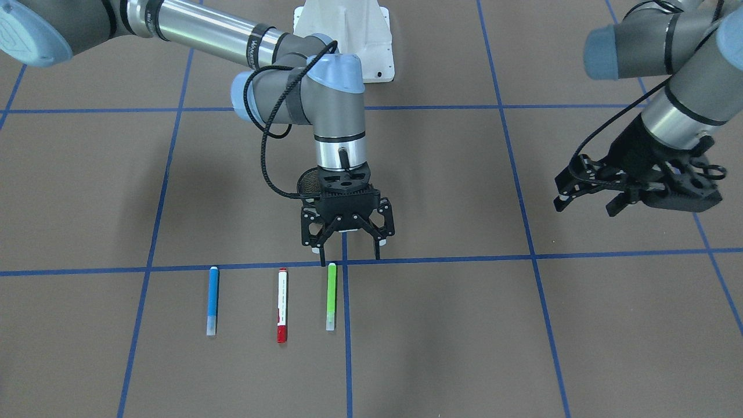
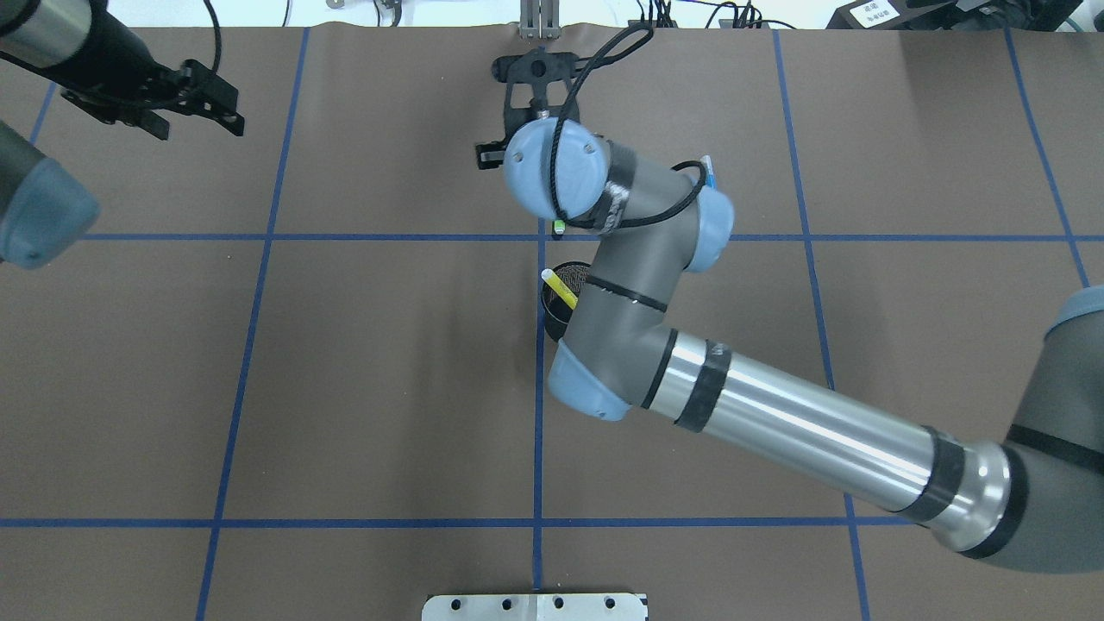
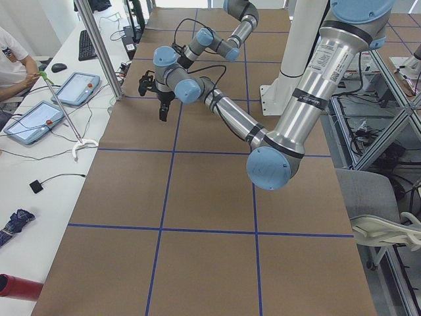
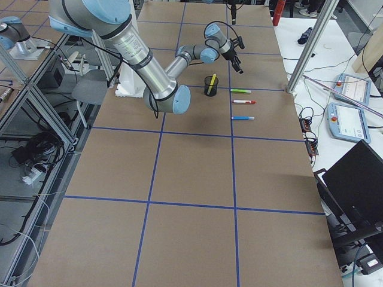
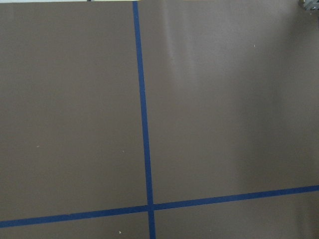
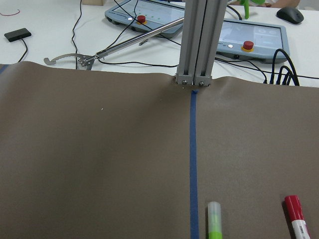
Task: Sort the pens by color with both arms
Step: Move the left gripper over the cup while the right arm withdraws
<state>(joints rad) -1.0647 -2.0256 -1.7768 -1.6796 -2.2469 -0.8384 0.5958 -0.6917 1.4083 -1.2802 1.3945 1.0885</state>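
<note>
Three pens lie side by side on the brown table: a blue pen [image 1: 213, 301], a white pen with red ends [image 1: 282, 305] and a light green pen [image 1: 331, 296]. A yellow pen [image 2: 559, 289] stands in a black mesh cup [image 2: 552, 317], partly under my right arm. My right gripper [image 1: 350, 255] is open and empty, pointing down well above the table beside the green pen's robot-side end. The right wrist view shows the green pen's tip [image 6: 215, 221] and the red cap [image 6: 295, 210]. My left gripper [image 1: 585, 207] is open and empty, held high far off to the side.
Blue tape lines [image 1: 345, 348] divide the table into squares. The white mounting base [image 1: 348, 40] sits at the robot's edge. A metal post [image 6: 195, 45] and operator tablets [image 6: 249, 35] stand beyond the table's far edge.
</note>
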